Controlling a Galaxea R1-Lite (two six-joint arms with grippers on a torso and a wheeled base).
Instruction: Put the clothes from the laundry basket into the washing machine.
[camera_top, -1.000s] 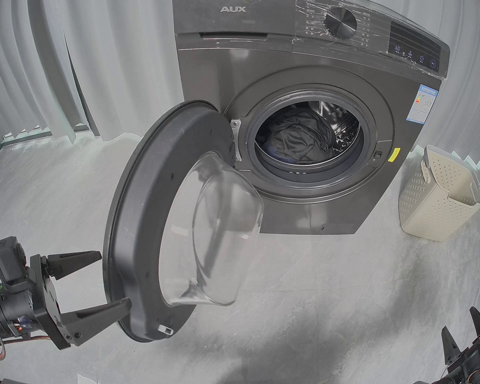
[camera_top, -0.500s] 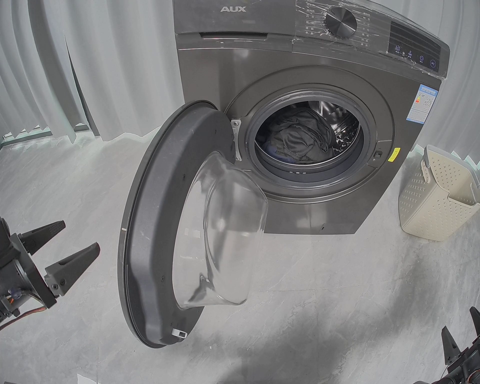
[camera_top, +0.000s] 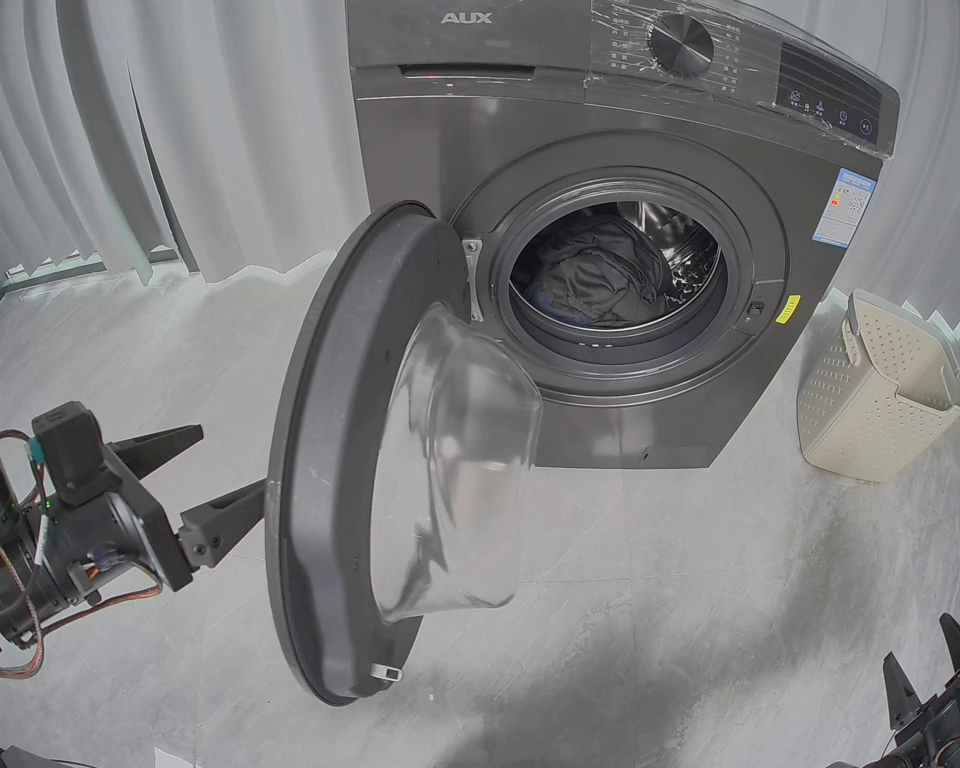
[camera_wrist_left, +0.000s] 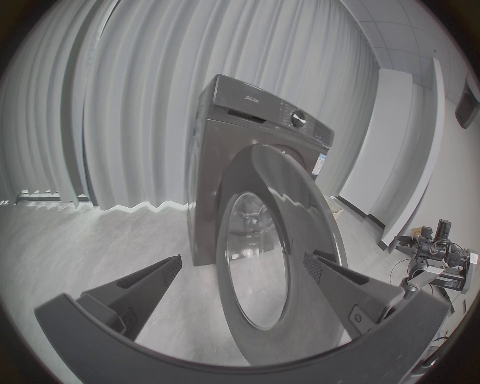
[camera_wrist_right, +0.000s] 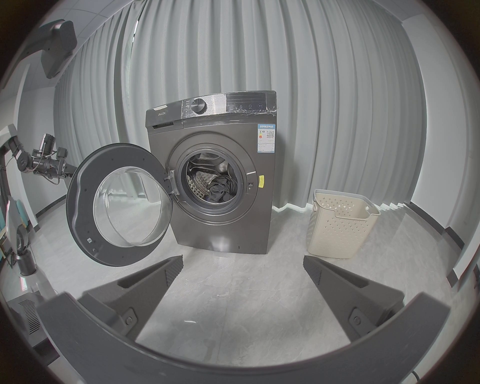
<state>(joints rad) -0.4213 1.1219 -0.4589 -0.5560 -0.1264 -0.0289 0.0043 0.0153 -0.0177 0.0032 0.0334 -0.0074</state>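
Our left gripper (camera_top: 226, 466), jaws apart, sits just beside the open door (camera_top: 330, 420) of the washing machine (camera_top: 620, 100); our right gripper (camera_wrist_right: 242, 262) gapes too; clothes (camera_top: 595, 270) lie inside.

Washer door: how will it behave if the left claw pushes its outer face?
The door probably swings as one rigid piece about its hinge, not flexing. Its smooth curved face looks slippery, so the open left claw may skid. The thick glass bowl likely adds weight, so it may coast once moving.
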